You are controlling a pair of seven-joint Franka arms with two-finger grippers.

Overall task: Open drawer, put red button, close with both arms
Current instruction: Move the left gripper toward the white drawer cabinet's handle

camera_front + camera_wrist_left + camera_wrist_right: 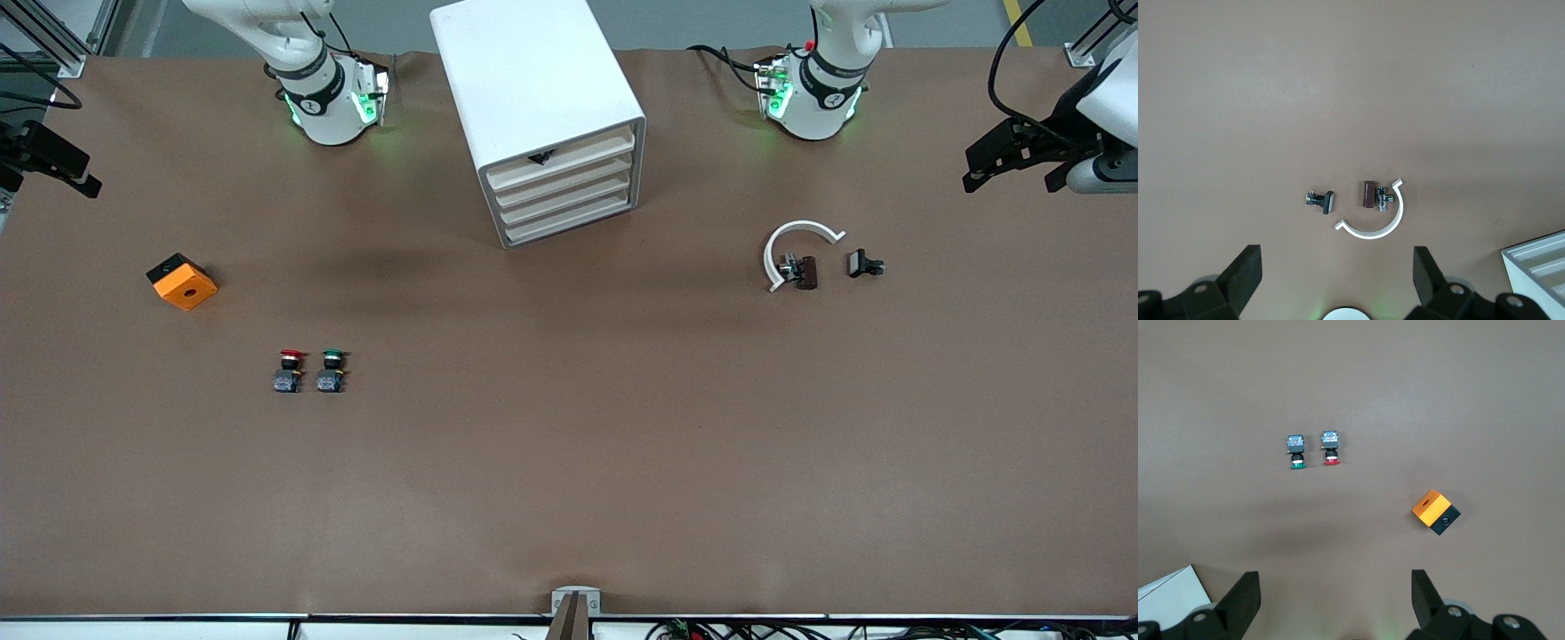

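Brown paper covers the whole table (pixel 569 462), wrinkled slightly near the arms' bases, and most of its surface lies bare. No readable writing shows on anything; the only markings are small round emblems on the black joint bands of both arms, too small to make out. A white drawer cabinet (pixel 533 98) stands between the two bases, angled, its four cream drawer fronts shut and a small dark handle (pixel 540 157) on the top one. The red button (pixel 289 371) lies toward the right arm's end of the table, just beside the green button (pixel 331 371) and apart from it, both nearer to the front camera than the orange-and-black box (pixel 182 282), which sits closer to the table edge. Toward the left arm's end lie a white curved clip (pixel 794 245) with a brown-and-metal part (pixel 802 271) inside its arc, and a small black clamp piece (pixel 863 263) just beside them. The right gripper (pixel 1335 600) waits up in the air over the bare table between the cabinet and the orange box, fingers spread wide and holding nothing. The left gripper (pixel 1338 277) hangs likewise over the paper by the white clip, fingers wide apart and empty. Broad bare paper stretches between the buttons and the cabinet's drawer fronts.
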